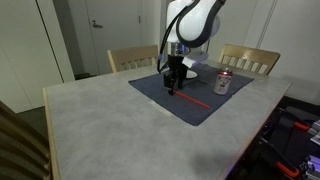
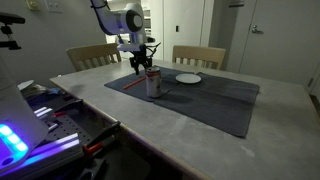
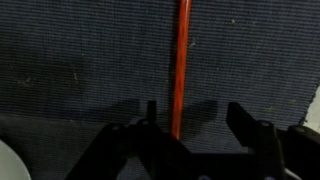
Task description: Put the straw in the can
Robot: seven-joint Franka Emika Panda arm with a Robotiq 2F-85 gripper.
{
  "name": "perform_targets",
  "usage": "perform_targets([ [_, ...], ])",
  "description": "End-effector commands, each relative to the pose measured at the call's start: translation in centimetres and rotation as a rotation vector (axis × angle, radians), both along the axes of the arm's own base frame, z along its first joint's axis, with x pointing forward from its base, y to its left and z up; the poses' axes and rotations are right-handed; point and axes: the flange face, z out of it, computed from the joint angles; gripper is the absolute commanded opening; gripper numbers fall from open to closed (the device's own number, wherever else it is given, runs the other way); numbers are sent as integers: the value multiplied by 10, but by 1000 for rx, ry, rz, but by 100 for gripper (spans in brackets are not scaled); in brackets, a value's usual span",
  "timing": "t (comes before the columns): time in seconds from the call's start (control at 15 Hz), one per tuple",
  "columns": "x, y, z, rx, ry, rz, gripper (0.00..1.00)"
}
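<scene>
The thin red-orange straw (image 1: pixel 192 99) lies flat on the dark mat (image 1: pixel 150 90). In the wrist view the straw (image 3: pixel 183 55) runs straight up the picture. My gripper (image 1: pixel 172 80) is low over one end of it. Its fingers (image 3: pixel 195 120) are open, and the straw passes between them, close to one finger. I cannot tell whether they touch it. The silvery can with red marking (image 1: pixel 223 83) stands upright on the mat a short way from the straw's other end. It also shows in an exterior view (image 2: pixel 154 84), next to the gripper (image 2: pixel 140 66).
A flat white plate (image 2: pixel 188 78) lies on the mat (image 2: pixel 220 100) beyond the can. Two wooden chairs (image 1: pixel 133 58) (image 1: pixel 250 60) stand at the far side of the pale table (image 1: pixel 100 130). Equipment with cables (image 2: pixel 50 110) sits beside the table.
</scene>
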Motion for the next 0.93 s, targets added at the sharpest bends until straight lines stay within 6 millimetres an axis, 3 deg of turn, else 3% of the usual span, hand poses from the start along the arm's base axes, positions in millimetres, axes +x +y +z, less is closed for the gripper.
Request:
perform_targets([
  [0.0,7,-9,-9,3,1,-12,74],
  [0.27,6,-15,-13,4,7,-25,72],
  [0.4,5,-16,-16,4,12,-27,66],
  [0.67,5,-16,-20,3,19,-27,51],
  [0.73,6,-15,-19,4,16,-26,42],
  [0.87,7,-15,-18,4,14,-26,45],
])
